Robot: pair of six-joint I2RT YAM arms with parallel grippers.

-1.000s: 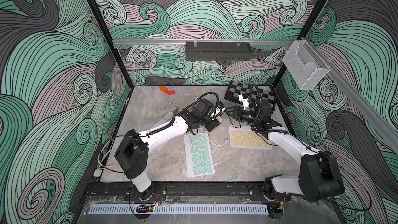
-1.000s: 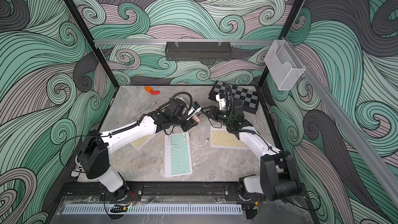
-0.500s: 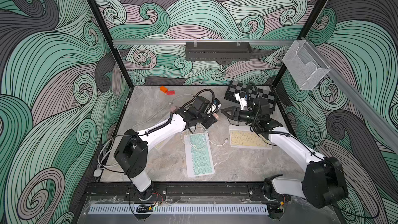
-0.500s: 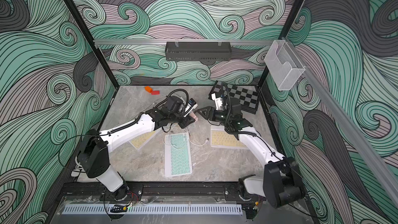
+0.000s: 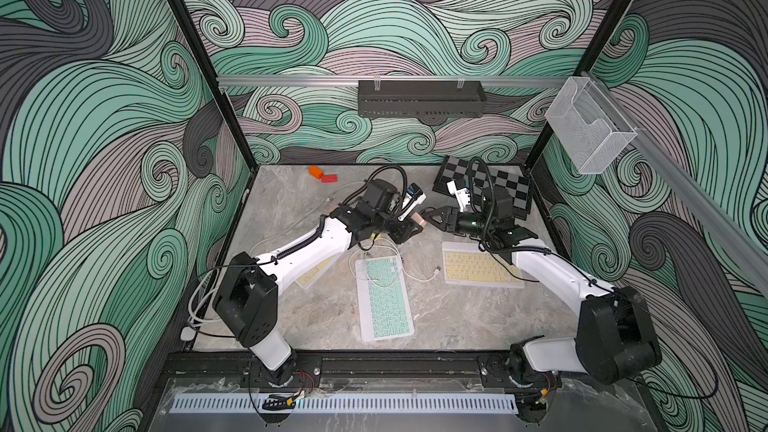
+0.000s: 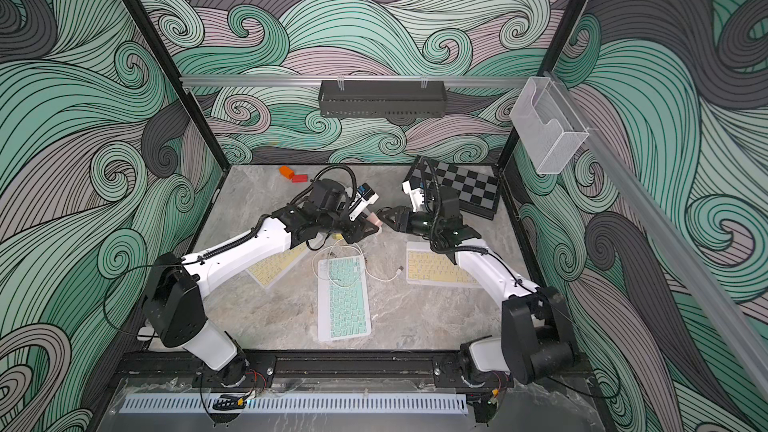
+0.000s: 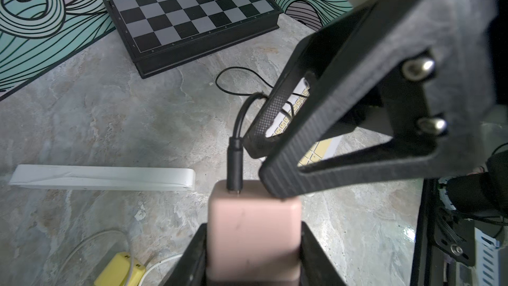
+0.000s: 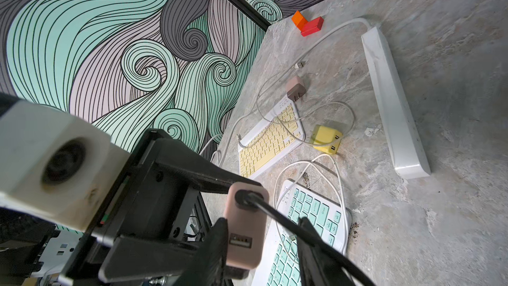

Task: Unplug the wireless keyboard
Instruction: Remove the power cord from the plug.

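My left gripper point(image 7: 254, 225) is shut on a pink charger block point(image 7: 253, 232), held up above the table's middle point(image 5: 420, 220). A black plug point(image 7: 234, 160) sits in its end face. Its black cable point(image 8: 288, 224) runs toward the yellow wireless keyboard point(image 5: 478, 270) at the right. My right gripper point(image 8: 261, 232) faces the charger's end in both top views point(image 5: 429, 214) point(image 6: 384, 214). Its jaws are open, straddling that end face and the cable, with a gap on the cable side.
A mint keyboard point(image 5: 384, 299) lies mid-table and another yellow keyboard point(image 6: 274, 268) under the left arm. A white power strip point(image 8: 390, 100), yellow charger point(image 8: 327, 138), brown charger point(image 8: 295, 89) and loose white cables lie behind. Chessboard point(image 5: 486, 187) back right; orange and red blocks point(image 5: 322, 174) back left.
The right gripper's jaws have narrowed around the charger's end. The left arm has shifted slightly, still holding the charger.
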